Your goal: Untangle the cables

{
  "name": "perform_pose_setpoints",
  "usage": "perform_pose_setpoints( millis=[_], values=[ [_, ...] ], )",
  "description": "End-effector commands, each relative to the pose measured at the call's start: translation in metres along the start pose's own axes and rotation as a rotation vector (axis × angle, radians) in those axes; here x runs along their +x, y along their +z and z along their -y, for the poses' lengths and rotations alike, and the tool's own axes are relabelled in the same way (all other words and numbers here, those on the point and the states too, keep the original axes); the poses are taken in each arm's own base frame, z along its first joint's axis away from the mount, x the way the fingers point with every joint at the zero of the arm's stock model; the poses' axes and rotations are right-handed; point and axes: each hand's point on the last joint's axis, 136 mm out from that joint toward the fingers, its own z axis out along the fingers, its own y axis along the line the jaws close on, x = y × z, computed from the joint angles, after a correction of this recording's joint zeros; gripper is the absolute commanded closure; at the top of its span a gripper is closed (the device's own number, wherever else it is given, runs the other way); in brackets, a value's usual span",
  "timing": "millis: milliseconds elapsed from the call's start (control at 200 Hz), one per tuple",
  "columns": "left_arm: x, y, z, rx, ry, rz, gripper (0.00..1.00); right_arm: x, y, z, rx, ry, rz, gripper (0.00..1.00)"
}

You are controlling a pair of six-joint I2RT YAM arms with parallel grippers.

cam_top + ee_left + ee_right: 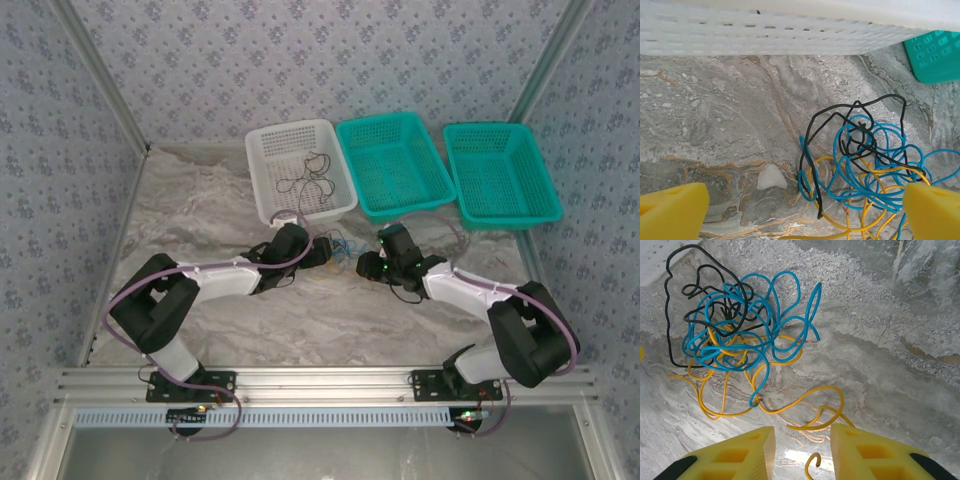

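Observation:
The cables (341, 249) lie tangled on the marble table between my two grippers. In the left wrist view a black cable (811, 131), a blue cable (888, 131) and a yellow cable (855, 228) knot together toward the right finger. My left gripper (805, 202) (322, 250) stands wide open just over them, touching nothing. In the right wrist view the black cable (669, 325), blue cable (790, 276) and yellow cable (832, 389) spread ahead. My right gripper (802, 440) (368, 266) is open with a narrow gap, and a curled yellow end (815, 460) sits loose between its fingers.
A white basket (258, 180) behind the tangle holds a thin black wire (312, 172). Its wall (790, 30) stands close in front of the left gripper. Two teal baskets (400, 210) (505, 215) sit to the right. Patterned walls enclose the table.

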Motion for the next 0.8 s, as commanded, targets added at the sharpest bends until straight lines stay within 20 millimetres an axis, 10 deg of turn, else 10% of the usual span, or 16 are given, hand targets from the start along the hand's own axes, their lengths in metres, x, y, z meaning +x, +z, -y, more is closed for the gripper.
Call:
perform_pose_setpoints(
  millis=[0,410,795],
  values=[
    [-0.007,-0.002,0.009,0.046,-0.022,0.022,0.01,-0.003,0.0,0.0,0.028,-0.017,0.004,0.65],
    [-0.007,-0.002,0.013,0.084,-0.018,0.023,0.01,-0.001,0.005,0.006,0.055,-0.018,-0.006,0.84],
    [-0.019,-0.031,0.065,0.351,0.237,0.083,0.01,-0.008,-0.011,-0.016,-0.07,-0.154,0.031,1.0]
  ],
)
